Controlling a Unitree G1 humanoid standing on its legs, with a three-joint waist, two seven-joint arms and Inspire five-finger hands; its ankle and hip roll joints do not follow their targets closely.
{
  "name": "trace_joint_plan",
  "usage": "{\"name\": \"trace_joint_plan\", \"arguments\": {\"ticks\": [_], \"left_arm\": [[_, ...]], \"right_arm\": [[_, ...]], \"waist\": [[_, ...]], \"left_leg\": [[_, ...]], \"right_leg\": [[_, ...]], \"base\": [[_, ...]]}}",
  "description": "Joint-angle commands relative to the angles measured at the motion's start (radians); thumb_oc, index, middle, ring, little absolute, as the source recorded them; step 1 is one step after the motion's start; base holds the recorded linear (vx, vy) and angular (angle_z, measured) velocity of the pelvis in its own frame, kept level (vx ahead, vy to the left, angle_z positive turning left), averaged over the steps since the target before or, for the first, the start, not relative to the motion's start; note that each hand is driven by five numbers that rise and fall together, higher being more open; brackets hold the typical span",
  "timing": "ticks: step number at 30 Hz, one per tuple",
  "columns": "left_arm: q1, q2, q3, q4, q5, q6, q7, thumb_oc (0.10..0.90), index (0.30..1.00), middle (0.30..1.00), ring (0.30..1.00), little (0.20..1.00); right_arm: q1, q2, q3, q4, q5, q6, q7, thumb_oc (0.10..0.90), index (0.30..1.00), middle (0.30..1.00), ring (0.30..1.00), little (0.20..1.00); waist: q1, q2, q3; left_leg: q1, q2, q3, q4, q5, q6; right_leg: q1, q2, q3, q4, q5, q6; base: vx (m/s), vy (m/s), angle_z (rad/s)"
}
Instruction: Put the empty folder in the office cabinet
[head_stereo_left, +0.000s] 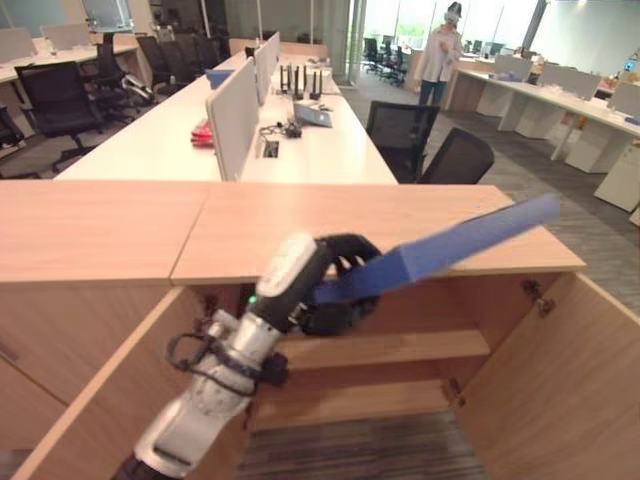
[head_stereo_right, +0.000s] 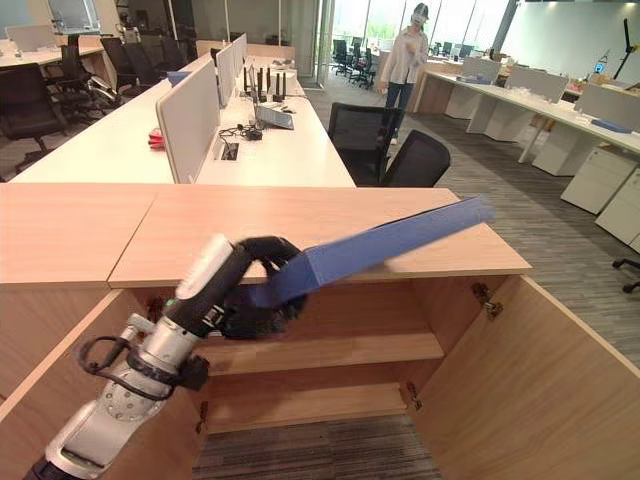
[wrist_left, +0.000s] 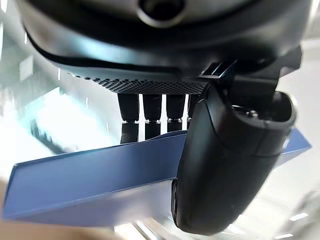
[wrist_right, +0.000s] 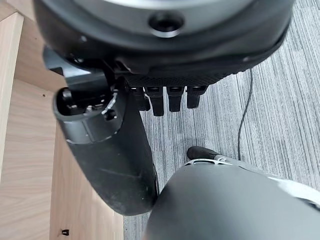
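My left hand is shut on one end of a flat blue folder, thumb on one side and fingers curled behind it. The folder sticks out to the right and slightly upward, across the front edge of the wooden cabinet top. The hand hovers in front of the open office cabinet, level with its upper compartment, just above the inner shelf. My right hand hangs low beside a wooden panel over grey carpet, fingers relaxed and holding nothing.
Both cabinet doors stand open, the right door and the left door flanking the opening. Behind the cabinet are long white desks with dividers and black office chairs. A person stands far back.
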Motion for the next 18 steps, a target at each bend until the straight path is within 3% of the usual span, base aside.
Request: {"name": "trace_joint_plan", "arguments": {"ticks": [1, 5, 9, 13, 15, 18], "left_arm": [[-0.054, -0.014, 0.119, -0.069, -0.216, -0.022, -0.031, 0.4, 0.3, 0.3, 0.3, 0.3], [0.091, -0.028, 0.152, -0.014, -0.37, 0.02, -0.075, 0.4, 0.3, 0.3, 0.3, 0.3], [0.17, -0.032, 0.189, 0.005, -0.386, 0.034, -0.074, 0.4, 0.3, 0.3, 0.3, 0.3], [0.269, -0.008, 0.271, 0.054, -0.232, 0.046, -0.057, 0.4, 0.3, 0.3, 0.3, 0.3], [0.292, 0.04, 0.289, 0.106, -0.065, 0.059, -0.062, 0.4, 0.3, 0.3, 0.3, 0.3], [0.34, 0.056, 0.268, 0.158, -0.015, 0.07, -0.103, 0.4, 0.3, 0.3, 0.3, 0.3]], "right_arm": [[-0.037, -0.016, 0.054, 0.038, -0.015, 0.005, 0.009, 0.8, 0.9, 0.9, 0.9, 0.9], [-0.052, -0.005, 0.066, 0.041, -0.029, 0.018, 0.03, 0.8, 0.9, 0.9, 0.9, 0.9], [-0.056, -0.002, 0.064, 0.039, -0.026, 0.018, 0.033, 0.8, 0.9, 0.9, 0.9, 0.9], [-0.057, -0.008, 0.059, 0.025, -0.02, 0.016, 0.028, 0.8, 0.9, 0.9, 0.9, 0.9], [-0.063, -0.02, 0.061, 0.009, -0.032, 0.016, 0.028, 0.8, 0.9, 0.9, 0.9, 0.9], [-0.167, -0.003, 0.06, 0.052, -0.061, 0.049, -0.012, 0.8, 0.9, 0.9, 0.9, 0.9]], "waist": [[-0.007, -0.024, 0.034], [0.004, -0.018, 0.042], [0.012, -0.017, 0.048], [0.027, -0.015, 0.055], [0.031, -0.013, 0.057], [0.056, -0.003, 0.055]], "left_leg": [[0.009, -0.02, -0.084, -0.002, -0.087, 0.004], [0.009, -0.02, -0.089, -0.002, -0.086, 0.004], [0.007, -0.02, -0.093, -0.002, -0.085, 0.006], [0.002, -0.021, -0.098, -0.002, -0.083, 0.007], [0.001, -0.021, -0.1, -0.002, -0.082, 0.007], [0.001, -0.024, -0.109, -0.002, -0.082, 0.009]], "right_leg": [[0.042, -0.039, -0.027, 0.031, -0.036, 0.065], [0.047, -0.039, -0.029, 0.027, -0.035, 0.062], [0.047, -0.039, -0.03, 0.025, -0.033, 0.061], [0.048, -0.037, -0.034, 0.02, -0.033, 0.061], [0.049, -0.037, -0.035, 0.019, -0.033, 0.061], [0.052, -0.039, -0.046, 0.016, -0.034, 0.062]], "base": [[0.0, 0.0, 0.0], [0.0, 0.002, 0.01], [-0.01, 0.007, 0.04], [0.0, 0.002, 0.06], [0.01, 0.001, 0.09], [0.04, 0.013, 0.01]]}}
